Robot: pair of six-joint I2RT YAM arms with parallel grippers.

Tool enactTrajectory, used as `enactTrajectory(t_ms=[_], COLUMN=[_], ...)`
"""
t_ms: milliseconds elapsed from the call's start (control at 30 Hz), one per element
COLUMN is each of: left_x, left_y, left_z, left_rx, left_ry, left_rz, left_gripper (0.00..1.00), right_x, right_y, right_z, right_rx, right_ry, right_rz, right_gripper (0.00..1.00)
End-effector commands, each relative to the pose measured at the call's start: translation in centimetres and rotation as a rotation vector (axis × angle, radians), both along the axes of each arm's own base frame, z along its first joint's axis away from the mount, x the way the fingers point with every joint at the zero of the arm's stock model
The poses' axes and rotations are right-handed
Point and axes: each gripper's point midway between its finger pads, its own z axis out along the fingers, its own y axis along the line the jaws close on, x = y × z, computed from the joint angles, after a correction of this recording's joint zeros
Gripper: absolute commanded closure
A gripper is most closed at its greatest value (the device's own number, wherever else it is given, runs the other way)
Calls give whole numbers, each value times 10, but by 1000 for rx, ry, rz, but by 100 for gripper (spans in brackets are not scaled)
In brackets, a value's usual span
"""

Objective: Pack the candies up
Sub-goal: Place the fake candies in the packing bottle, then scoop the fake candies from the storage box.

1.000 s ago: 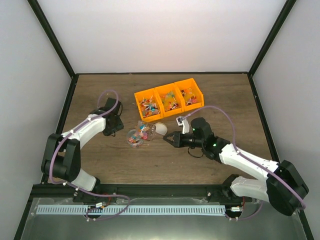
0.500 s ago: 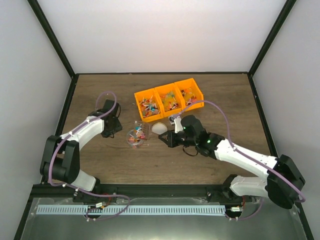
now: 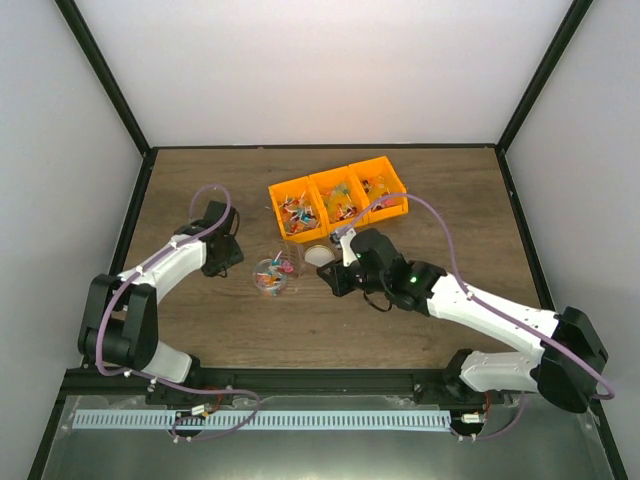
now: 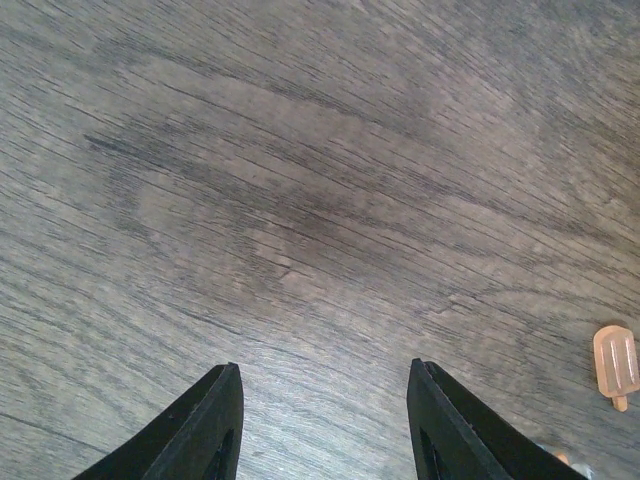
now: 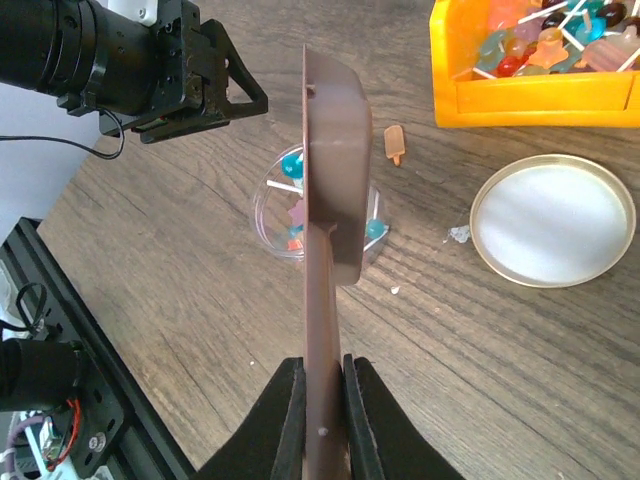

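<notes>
- Wood-grain tabletop, white walls. Right gripper (image 5: 322, 365) was clamped on the brown scoop (image 5: 325, 180) by its handle, bowl turned edge-on above the clear jar (image 5: 262, 205).
- Left gripper (image 4: 323, 366) hung over bare wood with its jaws apart, holding nothing.
- Risk, my guess: nothing steadied the jar, so the scoop could tip it, or spill past its narrow mouth. One loose candy (image 5: 396, 143) lay just beside it.
- The jar held a few candies (image 5: 292, 165). Orange bin (image 5: 500, 95) held many. Cream lid (image 5: 553, 220) lay off.
</notes>
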Motion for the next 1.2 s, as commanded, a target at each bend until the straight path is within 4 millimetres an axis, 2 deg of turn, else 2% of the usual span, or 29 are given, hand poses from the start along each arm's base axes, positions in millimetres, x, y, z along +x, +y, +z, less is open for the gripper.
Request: enactTrajectory(t_ms=[0, 367, 567, 733, 833, 933, 1033, 1100, 1167], left_x=[2, 1, 1, 13, 24, 39, 56, 68, 82], left_y=[1, 1, 1, -4, -6, -12, -20, -26, -30], left_z=[7, 8, 7, 17, 26, 35, 48, 56, 63], left_rx=[-10, -8, 2, -23, -27, -28, -37, -40, -29], left_ry=[-29, -29, -22, -45, -58, -65, -91, -101, -101], left_rz=[2, 2, -22, -11, 21, 19, 7, -4, -9], left_gripper=[52, 52, 52, 51, 48, 48, 48, 48, 48], right_x=[5, -4, 1, 9, 26, 57, 86, 99, 108], right_y=[4, 23, 21, 12, -5, -37, -64, -67, -60], right_z=[18, 18, 30, 51, 59, 51, 46, 40, 37], right_rx=[-44, -205, -220, -117, 10, 156, 282, 339, 360], right_ry=[-92, -203, -253, -234, -126, 86, 197, 255, 305], right_rz=[0, -4, -50, -167, -272, -437, -572, -604, -602], right_gripper=[99, 99, 99, 99, 99, 99, 99, 99, 99])
